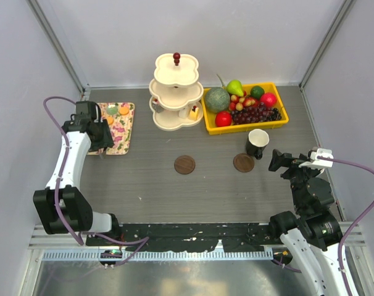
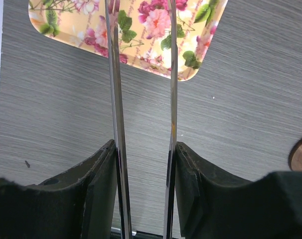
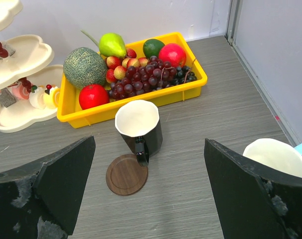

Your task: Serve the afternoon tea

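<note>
Left tool [image 2: 144, 147] around tongs [image 2: 116, 99], tips cropped

A matt grey wood-grain finish is being shown by the table [image 1: 150, 185]. Mirror-bright polished metal is being displayed by the thin blades [image 2: 116, 99], a glossy printed surface by the flowered tray [image 2: 141, 45], shiny plastic by the yellow tray [image 3: 161, 98], smooth dark wood by the coaster [image 3: 126, 174], and a glossy glaze by the black mug [image 3: 146, 132].

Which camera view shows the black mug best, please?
The right wrist view: the black mug is close and central there, its white inside and handle clear, behind a coaster. The top view shows the mug small, near the yellow tray. The left wrist view does not show it.
</note>
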Action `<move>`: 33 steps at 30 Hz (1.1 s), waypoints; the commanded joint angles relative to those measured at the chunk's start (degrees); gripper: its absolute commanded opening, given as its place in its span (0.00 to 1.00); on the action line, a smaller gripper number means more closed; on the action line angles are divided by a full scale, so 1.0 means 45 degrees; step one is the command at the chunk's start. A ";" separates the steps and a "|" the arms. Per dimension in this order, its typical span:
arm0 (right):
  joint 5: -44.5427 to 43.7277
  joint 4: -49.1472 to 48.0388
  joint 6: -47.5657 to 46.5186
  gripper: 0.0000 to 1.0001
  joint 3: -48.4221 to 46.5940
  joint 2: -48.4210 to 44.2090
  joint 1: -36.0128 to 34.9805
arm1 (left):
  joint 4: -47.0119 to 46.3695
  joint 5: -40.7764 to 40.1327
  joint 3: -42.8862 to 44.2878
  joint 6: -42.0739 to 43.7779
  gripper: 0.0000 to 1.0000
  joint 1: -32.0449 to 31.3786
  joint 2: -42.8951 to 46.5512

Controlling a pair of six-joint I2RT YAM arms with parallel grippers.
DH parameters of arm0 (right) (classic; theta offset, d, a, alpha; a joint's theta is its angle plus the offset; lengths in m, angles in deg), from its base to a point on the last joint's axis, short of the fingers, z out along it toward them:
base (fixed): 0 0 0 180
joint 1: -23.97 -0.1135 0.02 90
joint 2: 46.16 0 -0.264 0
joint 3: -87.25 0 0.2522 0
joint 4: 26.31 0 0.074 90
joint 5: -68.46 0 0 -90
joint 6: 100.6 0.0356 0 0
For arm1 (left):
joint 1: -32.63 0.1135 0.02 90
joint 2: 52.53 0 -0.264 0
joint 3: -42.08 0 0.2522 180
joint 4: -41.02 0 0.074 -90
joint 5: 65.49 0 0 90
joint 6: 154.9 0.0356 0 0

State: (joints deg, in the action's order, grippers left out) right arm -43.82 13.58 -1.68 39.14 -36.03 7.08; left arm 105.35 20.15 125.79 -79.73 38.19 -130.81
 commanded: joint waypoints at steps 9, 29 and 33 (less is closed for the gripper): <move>0.0069 -0.0611 -0.0089 0.97 -0.0082 -0.0025 -0.0056 | -0.0436 -0.0125 0.0334 -0.0200 0.55 0.0580 -0.0475; 0.0147 -0.0631 -0.0187 0.97 -0.0043 -0.0044 -0.0056 | -0.1646 0.0187 0.1017 -0.0982 0.57 0.1068 -0.2349; 0.0128 -0.0631 -0.0207 0.97 -0.0043 -0.0025 -0.0056 | -0.1901 0.0227 0.1095 -0.1040 0.56 0.1069 -0.2740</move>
State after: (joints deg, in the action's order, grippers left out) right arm -43.41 13.58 -1.72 39.17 -36.03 7.06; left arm 100.19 20.33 128.05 -83.36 42.54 -141.82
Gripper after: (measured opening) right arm 0.973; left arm 0.568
